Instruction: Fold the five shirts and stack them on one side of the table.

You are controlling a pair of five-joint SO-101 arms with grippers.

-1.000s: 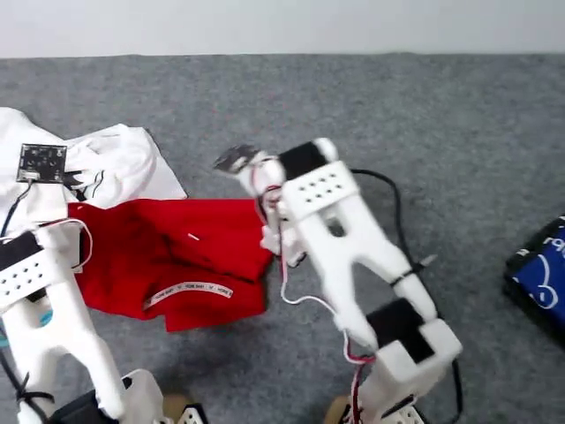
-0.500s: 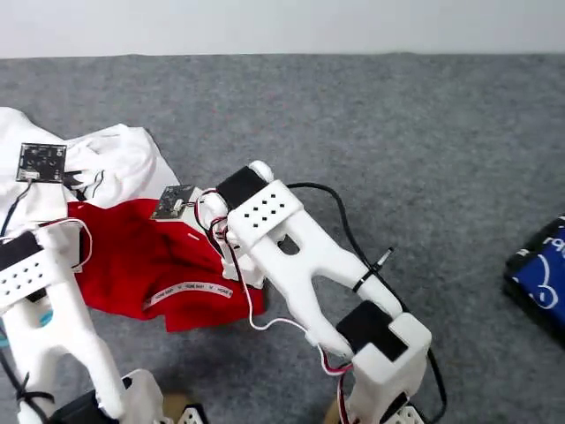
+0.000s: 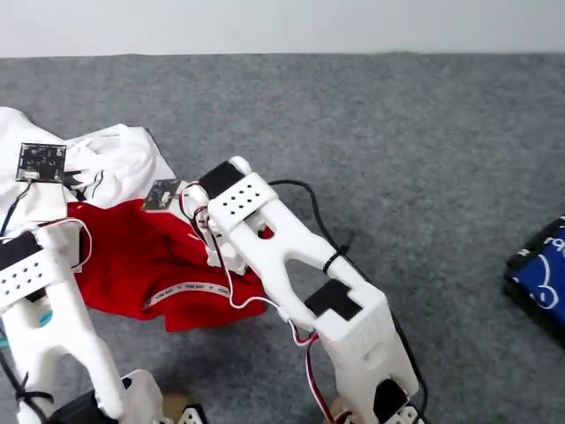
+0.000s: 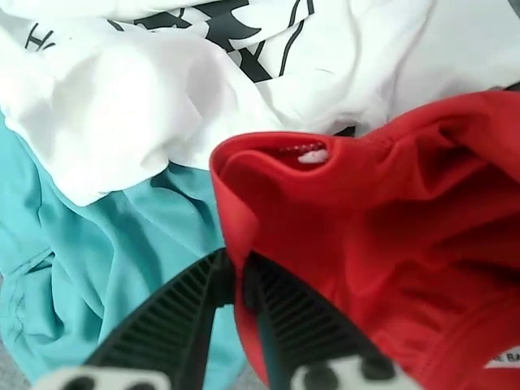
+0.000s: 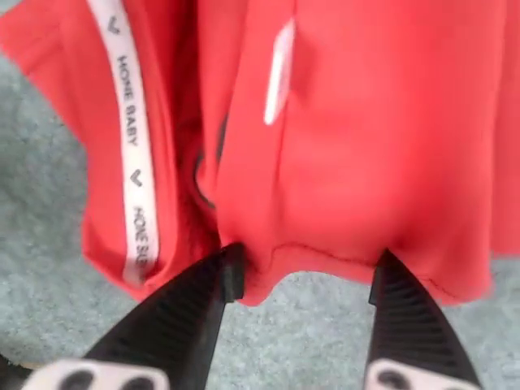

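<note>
A red shirt [image 3: 150, 256] lies crumpled on the grey table, left of centre. My left gripper [image 4: 236, 272] is shut on a raised fold at the red shirt's [image 4: 390, 227] edge, beside a teal shirt [image 4: 97, 268] and a white printed shirt [image 4: 162, 89]. The right arm [image 3: 243, 208] stretches over the red shirt's right part. My right gripper [image 5: 307, 268] is open, its two black fingers [image 5: 199, 305] straddling the hem of the red shirt [image 5: 341, 138]. A white printed tape [image 5: 130, 154] runs along a fold beside it.
The white shirt [image 3: 115, 163] is heaped at the far left, behind the red one. A blue and black item [image 3: 540, 272] sits at the right edge. Bare grey table [image 3: 397, 141] spreads across the middle and right.
The right arm has swung left, from the red shirt's right edge to over its right part. The left arm has stayed still.
</note>
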